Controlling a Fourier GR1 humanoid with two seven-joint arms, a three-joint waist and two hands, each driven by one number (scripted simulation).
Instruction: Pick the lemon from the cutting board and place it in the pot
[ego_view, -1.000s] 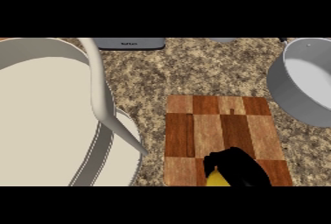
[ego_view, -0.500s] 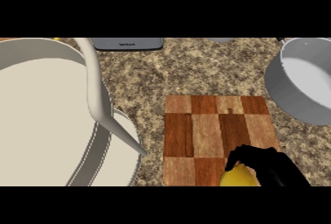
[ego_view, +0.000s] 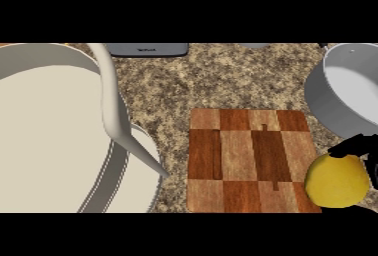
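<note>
The right hand (ego_view: 353, 146) is showing at the low right side of the head view. Its black fingers (ego_view: 341, 149) are curling round the top of the lemon (ego_view: 338, 181), so the hand is holding the lemon. Only a small part of the hand is showing, because most of it is beyond the right edge of the picture.

The lemon is lying just under the fingers, toward the robot's body. It is looking a bit egg-shaped. Its long way is running from low down up toward the fingers, and it is leaning a little to the left. Which end is its tip cannot be told. It is hanging over the right edge of the cutting board (ego_view: 247, 160), and it seems to be lifted off the wood, though that is hard to be sure of.

The cutting board is lying to the left of the hand, and nothing else is resting on it.

The pot (ego_view: 332, 102) is waiting just past the hand, farther from the robot and a little to the right. Its open top is facing up. So the hand probably needs to carry the lemon forward, away from the robot, and over the pot's near rim.

The left hand is not showing anywhere, so the right hand is the one doing the job.

Far off to the left of the hand, a big pale sink (ego_view: 52, 130) and its curved tap (ego_view: 114, 107) are standing.
</note>
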